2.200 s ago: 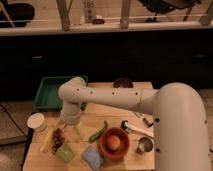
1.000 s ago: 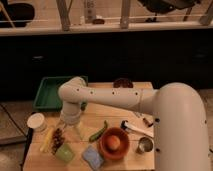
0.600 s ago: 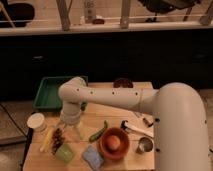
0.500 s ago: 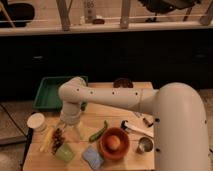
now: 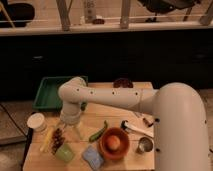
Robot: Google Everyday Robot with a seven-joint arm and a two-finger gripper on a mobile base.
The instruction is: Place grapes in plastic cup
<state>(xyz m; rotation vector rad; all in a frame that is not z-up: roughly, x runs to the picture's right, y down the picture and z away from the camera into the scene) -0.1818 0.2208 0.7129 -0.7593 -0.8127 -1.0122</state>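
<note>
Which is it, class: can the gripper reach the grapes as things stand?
Probably yes: the gripper hangs right beside the grapes, nothing visible between them; the corn cob lies on their other side.

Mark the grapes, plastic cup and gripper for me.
grapes (image 5: 57,139), camera view, middle of bunch.
plastic cup (image 5: 64,154), camera view, its wall.
gripper (image 5: 70,131), camera view, lower end, just right of grapes.

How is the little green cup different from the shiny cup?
The plastic cup is light green and dull; the metal cup is silvery and shiny. The plastic cup sits left of the orange bowl, beside the grapes; the metal cup sits right of the bowl. Both are small and upright. The gripper hangs just behind the grapes.
</note>
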